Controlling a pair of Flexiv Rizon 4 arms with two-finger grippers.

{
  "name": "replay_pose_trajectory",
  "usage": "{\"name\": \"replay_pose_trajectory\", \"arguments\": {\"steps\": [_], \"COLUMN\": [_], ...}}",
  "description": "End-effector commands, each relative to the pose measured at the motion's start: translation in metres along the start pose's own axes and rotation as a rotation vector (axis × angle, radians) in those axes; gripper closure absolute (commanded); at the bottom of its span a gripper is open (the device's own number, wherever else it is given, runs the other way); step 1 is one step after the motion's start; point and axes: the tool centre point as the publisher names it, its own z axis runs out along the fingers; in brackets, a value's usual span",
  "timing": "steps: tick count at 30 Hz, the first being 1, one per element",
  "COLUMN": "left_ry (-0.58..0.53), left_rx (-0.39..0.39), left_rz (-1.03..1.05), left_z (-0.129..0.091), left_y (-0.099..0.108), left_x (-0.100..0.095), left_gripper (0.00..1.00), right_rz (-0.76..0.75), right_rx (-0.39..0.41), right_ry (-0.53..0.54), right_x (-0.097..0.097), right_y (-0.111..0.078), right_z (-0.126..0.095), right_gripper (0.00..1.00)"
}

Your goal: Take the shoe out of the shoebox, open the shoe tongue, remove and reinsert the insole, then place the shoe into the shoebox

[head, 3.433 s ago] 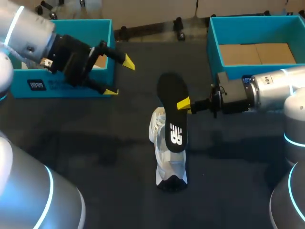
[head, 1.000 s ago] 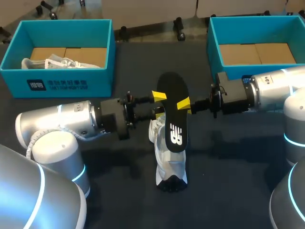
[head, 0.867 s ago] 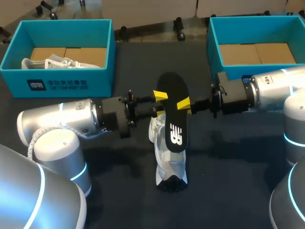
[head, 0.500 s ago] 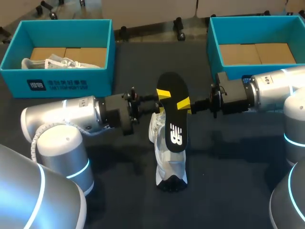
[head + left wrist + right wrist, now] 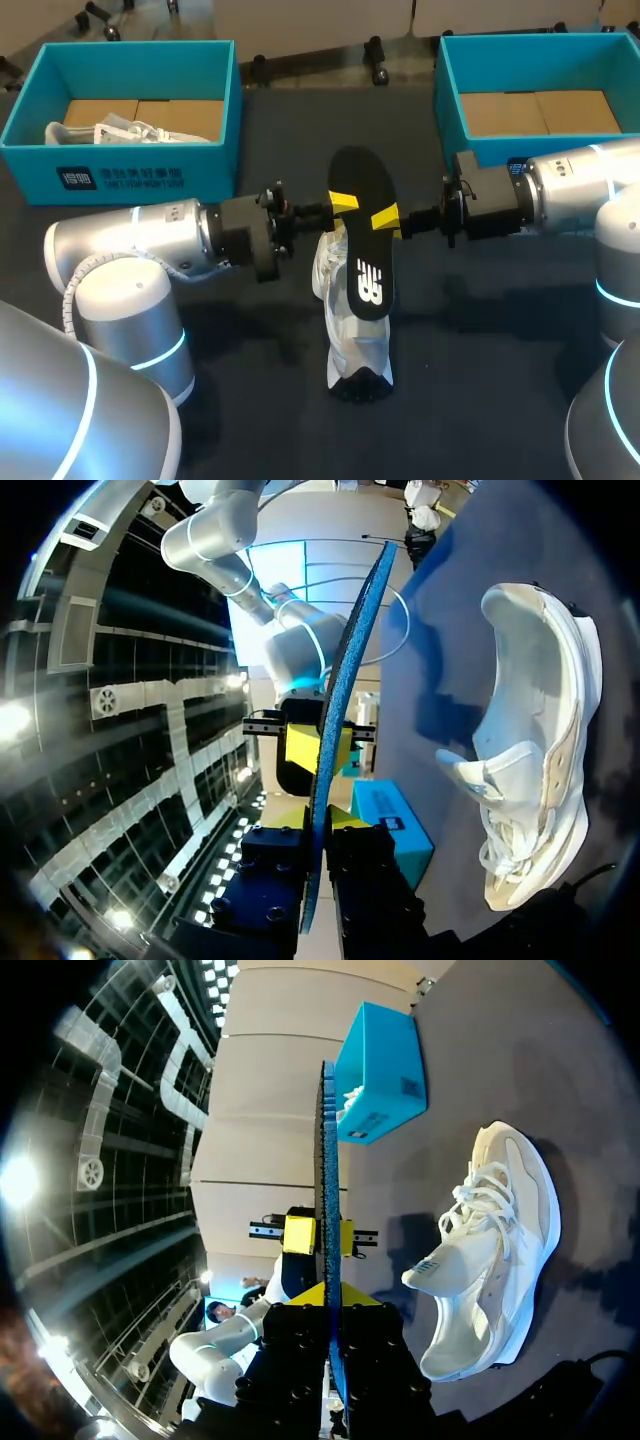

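Now: insole up between both grippers, shoe on the table

Head view. Black insole [image 5: 360,240] in mid frame, raised over the shoe [image 5: 352,340], its length running from upper to lower frame, logo face up. Left arm comes in from the left edge, lying low across the table [image 5: 250,340]. Left gripper [image 5: 337,212] is at the insole's left edge, one yellow tip on the top face. Right arm comes in from the right edge; right gripper [image 5: 385,220] is at the insole's right edge, straight across from the left one.

Jaws. Left wrist view: the insole shows edge-on, passing between that gripper's own fingers, the other gripper's yellow tips just ahead and set on either face. Right wrist view: same layout in reverse, with yellow pads flush on both faces. Both grippers read as pinching the insole, one from each side.

Shoe: white, upright on the dark table, lower middle of the frame, under the insole's lower half. Whether the insole touches it I cannot tell.

Left box [image 5: 130,183], teal, upper left, with a second shoe [image 5: 120,132] in it, white, along its front wall on the cardboard floor. Right box [image 5: 452,100], teal, upper right, brown cardboard floor showing. Both boxes stand well apart from the shoe.
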Motion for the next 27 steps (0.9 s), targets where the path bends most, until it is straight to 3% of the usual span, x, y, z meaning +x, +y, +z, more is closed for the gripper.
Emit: {"name": "replay_pose_trajectory", "arguments": {"steps": [1, 8, 19, 22, 25, 27], "left_ry": [0.0, 0.0, -0.009, -0.008, -0.009, -0.009], "left_rx": [0.003, -0.002, -0.031, -0.035, -0.043, -0.044], "left_rz": [0.003, 0.01, 0.033, 0.039, 0.047, 0.049], "left_z": [0.0014, 0.0033, 0.0068, 0.0084, 0.0099, 0.0105], "left_y": [-0.0015, -0.0018, -0.0016, -0.0023, -0.0021, -0.0019], "left_x": [-0.0002, 0.0013, 0.0015, 0.0037, 0.0056, 0.0063], "left_gripper": [0.88, 0.82, 0.83, 0.85, 1.0, 1.0], "right_rz": [-0.001, -0.001, -0.001, -0.001, -0.001, -0.001], "right_rx": [-0.002, -0.002, -0.002, -0.002, -0.002, -0.002], "right_ry": [-0.001, -0.001, -0.001, -0.001, -0.001, -0.001], "right_x": [-0.0003, -0.0003, -0.0003, -0.0003, -0.0003, -0.0003], "right_y": [-0.0007, -0.0007, -0.0007, -0.0007, -0.0007, -0.0007], "right_z": [0.001, 0.001, 0.001, 0.001, 0.001, 0.001], "right_gripper": [1.0, 1.0, 1.0, 1.0, 1.0, 1.0]}}
